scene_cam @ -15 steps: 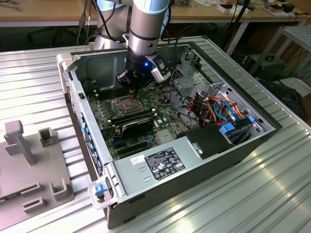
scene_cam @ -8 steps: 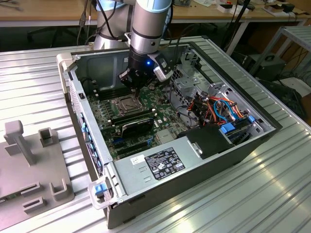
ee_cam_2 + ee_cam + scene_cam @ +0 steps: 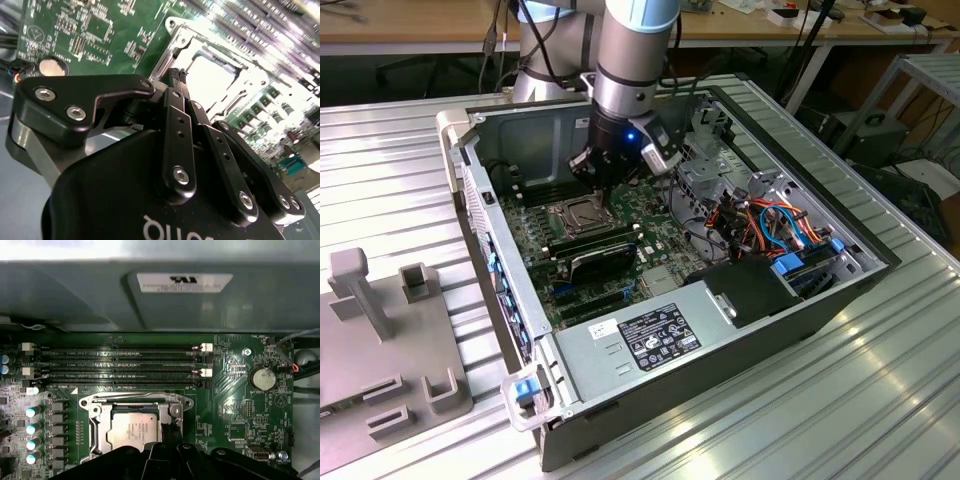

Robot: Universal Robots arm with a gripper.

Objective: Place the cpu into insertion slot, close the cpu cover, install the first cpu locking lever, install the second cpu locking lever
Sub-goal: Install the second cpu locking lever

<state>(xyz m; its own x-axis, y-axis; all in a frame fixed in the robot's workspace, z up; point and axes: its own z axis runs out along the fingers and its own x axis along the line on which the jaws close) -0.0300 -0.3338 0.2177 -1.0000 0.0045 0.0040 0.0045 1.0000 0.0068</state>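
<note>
The cpu (image 3: 133,431) lies flat in the insertion slot (image 3: 580,213), its silvery top showing through the window of the cpu cover (image 3: 136,401). The cover lies down over the chip. My gripper (image 3: 176,76) is shut, its two black fingers (image 3: 170,436) pressed together. Their tips sit at the cover's side edge, right beside the chip. In the exterior view the gripper (image 3: 603,192) hangs just above the socket inside the open computer case. I cannot tell the locking levers apart from the cover's metal frame, nor whether the fingertips touch one.
Long black memory slots (image 3: 117,365) run beside the socket, with the case's grey metal wall behind them. A round battery (image 3: 262,378) sits on the board. Cables and drive bays (image 3: 770,225) fill the case toward the exterior view's right. A grey fixture (image 3: 380,330) stands outside.
</note>
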